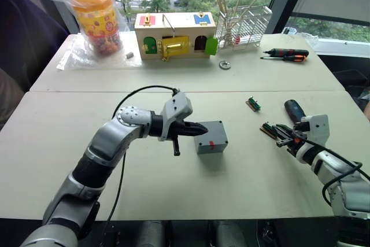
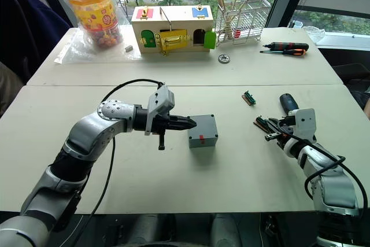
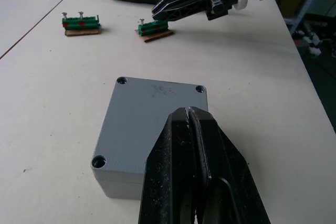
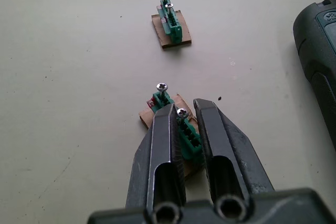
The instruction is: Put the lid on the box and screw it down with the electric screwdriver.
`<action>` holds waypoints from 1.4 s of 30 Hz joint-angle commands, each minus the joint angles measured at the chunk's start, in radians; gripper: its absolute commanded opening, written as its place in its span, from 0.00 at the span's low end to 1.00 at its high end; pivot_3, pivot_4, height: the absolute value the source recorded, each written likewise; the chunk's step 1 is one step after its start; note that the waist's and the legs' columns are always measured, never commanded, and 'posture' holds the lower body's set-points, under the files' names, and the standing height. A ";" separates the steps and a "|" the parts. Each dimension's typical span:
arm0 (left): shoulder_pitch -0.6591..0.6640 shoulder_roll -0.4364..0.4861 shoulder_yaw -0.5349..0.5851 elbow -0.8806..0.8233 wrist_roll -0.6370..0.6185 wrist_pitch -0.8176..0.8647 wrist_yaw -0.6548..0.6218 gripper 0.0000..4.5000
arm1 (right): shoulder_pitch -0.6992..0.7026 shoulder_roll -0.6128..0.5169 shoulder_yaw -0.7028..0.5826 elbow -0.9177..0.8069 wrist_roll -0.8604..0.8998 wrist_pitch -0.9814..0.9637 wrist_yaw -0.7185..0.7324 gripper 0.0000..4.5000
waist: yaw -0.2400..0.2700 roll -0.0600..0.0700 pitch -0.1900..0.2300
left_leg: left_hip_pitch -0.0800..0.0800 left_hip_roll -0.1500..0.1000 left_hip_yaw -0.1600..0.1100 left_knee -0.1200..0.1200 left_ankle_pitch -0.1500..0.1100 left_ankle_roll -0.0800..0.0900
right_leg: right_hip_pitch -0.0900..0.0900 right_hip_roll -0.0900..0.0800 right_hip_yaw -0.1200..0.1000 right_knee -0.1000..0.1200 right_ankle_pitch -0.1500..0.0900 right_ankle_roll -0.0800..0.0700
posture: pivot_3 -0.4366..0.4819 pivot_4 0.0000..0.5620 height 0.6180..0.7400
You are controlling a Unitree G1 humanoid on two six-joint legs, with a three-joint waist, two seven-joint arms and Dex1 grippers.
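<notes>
Grey plastic box (image 1: 211,136) stands near the middle of the desk (image 1: 173,189) with the lid (image 3: 152,116) already lying on top of it, and the left hand (image 1: 199,128) rests with its two fingers pressed together, holding nothing, over the lid's left edge. Well to the right, the right hand (image 4: 184,124) has its fingers slightly apart around a green connector strip (image 4: 181,129), beside the dark electric screwdriver (image 1: 295,111) lying on the desk.
</notes>
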 commanded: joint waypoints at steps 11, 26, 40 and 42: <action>0.010 0.004 0.000 -0.009 0.024 -0.033 0.003 0.00 | -0.003 0.011 -0.019 -0.019 0.004 -0.031 0.002 0.43 | 0.000 0.000 0.000 | 0.000 0.000 0.000 0.000 0.000 0.000 | 0.000 0.000 0.000 0.000 0.000 0.000 | 0.48 0.27 0.74; 0.006 -0.005 0.000 0.005 0.035 -0.040 0.007 0.00 | -0.030 -0.006 -0.021 0.051 0.003 -0.046 0.034 0.75 | -0.001 0.000 0.000 | 0.000 0.000 0.000 0.000 0.000 0.000 | 0.000 0.000 0.000 0.000 0.000 0.000 | 0.48 0.27 0.74; 0.012 0.001 0.002 0.000 0.040 -0.039 0.017 0.00 | -0.056 0.004 -0.010 0.080 0.004 -0.053 0.049 0.00 | 0.000 0.000 0.000 | 0.000 0.000 0.000 0.000 0.000 0.000 | 0.000 0.000 0.000 0.000 0.000 0.000 | 0.48 0.27 0.74; 0.011 0.000 0.003 0.004 0.042 -0.041 0.016 0.00 | -0.049 0.007 -0.010 0.070 0.005 -0.052 0.049 0.00 | 0.000 0.000 0.000 | 0.000 0.000 0.000 0.000 0.000 0.000 | 0.000 0.000 0.000 0.000 0.000 0.000 | 0.48 0.27 0.74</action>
